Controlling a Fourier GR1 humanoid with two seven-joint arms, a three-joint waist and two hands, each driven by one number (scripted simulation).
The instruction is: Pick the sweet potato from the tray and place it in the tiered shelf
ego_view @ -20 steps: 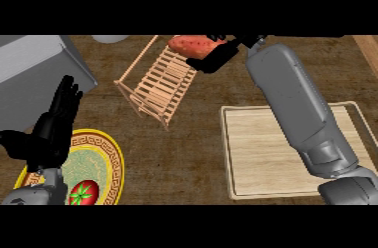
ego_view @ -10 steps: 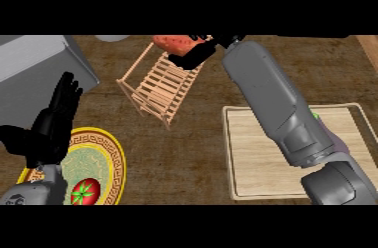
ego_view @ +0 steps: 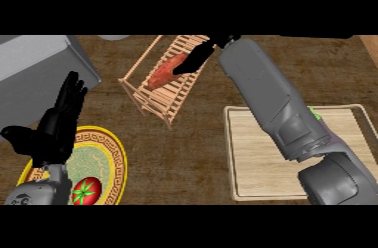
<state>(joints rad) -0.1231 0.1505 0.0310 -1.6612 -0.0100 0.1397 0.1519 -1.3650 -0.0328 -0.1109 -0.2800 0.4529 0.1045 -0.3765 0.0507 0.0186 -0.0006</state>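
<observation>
The reddish sweet potato [ego_view: 165,72] lies on the slats of the wooden tiered shelf [ego_view: 151,99] at the upper middle. My right hand [ego_view: 196,57] reaches in from the right over the shelf. Its fingers are stretched out straight and their tips touch the potato's right end, without curling round it. The wooden tray [ego_view: 244,147] lies at the right, partly hidden under my right forearm. My left hand [ego_view: 57,124] rests open at the left edge, fingers up.
A yellow-rimmed plate [ego_view: 113,162] with a tomato [ego_view: 84,190] sits at the lower left, beside my left hand. A grey appliance [ego_view: 33,67] fills the upper left corner. A bit of something green [ego_view: 314,113] peeks out behind my right forearm on the tray.
My right hand carried the sweet potato left and down onto the shelf's slats. Its fingers have straightened off the potato. The left hand has not moved.
</observation>
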